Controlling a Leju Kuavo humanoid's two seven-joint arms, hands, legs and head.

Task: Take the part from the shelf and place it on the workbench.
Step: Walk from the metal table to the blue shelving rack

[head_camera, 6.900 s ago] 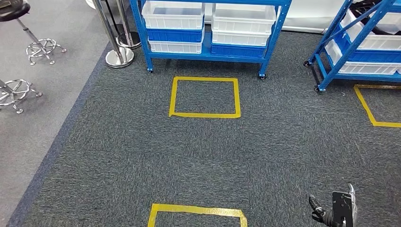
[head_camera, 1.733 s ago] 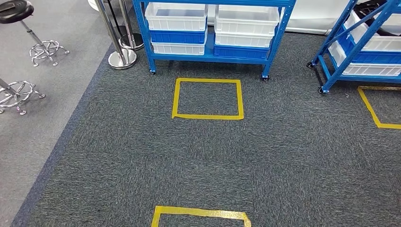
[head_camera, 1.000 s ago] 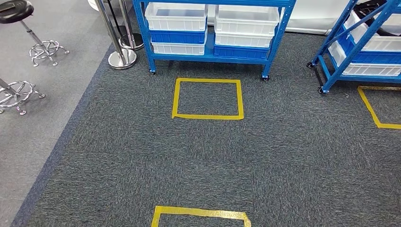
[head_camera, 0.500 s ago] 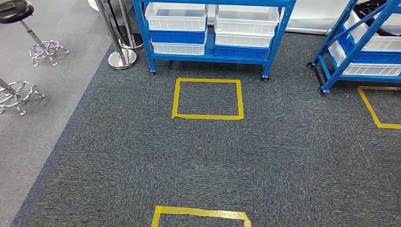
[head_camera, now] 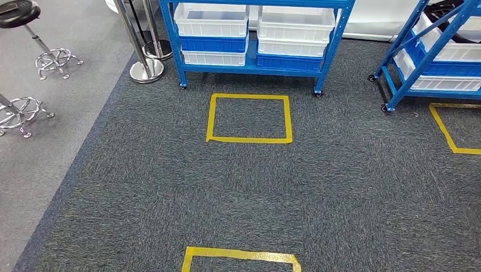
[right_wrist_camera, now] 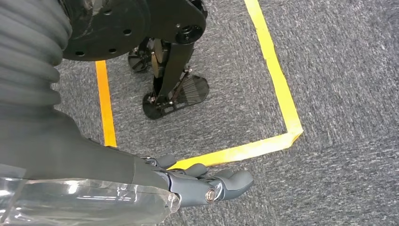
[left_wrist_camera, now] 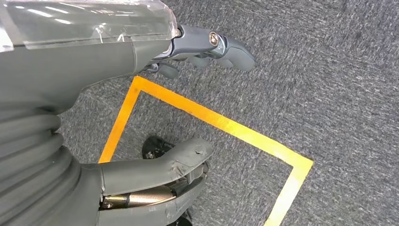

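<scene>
Part: not identifiable; presumably in a white bin on the blue shelf, top centre of the head view.
Left hand: empty, fingers apart, hanging over carpet.
Right hand: empty, fingers loosely extended.
Floor: yellow taped square before the shelf.
Risk: stopping off that square would likely leave the bins beyond reach.
</scene>
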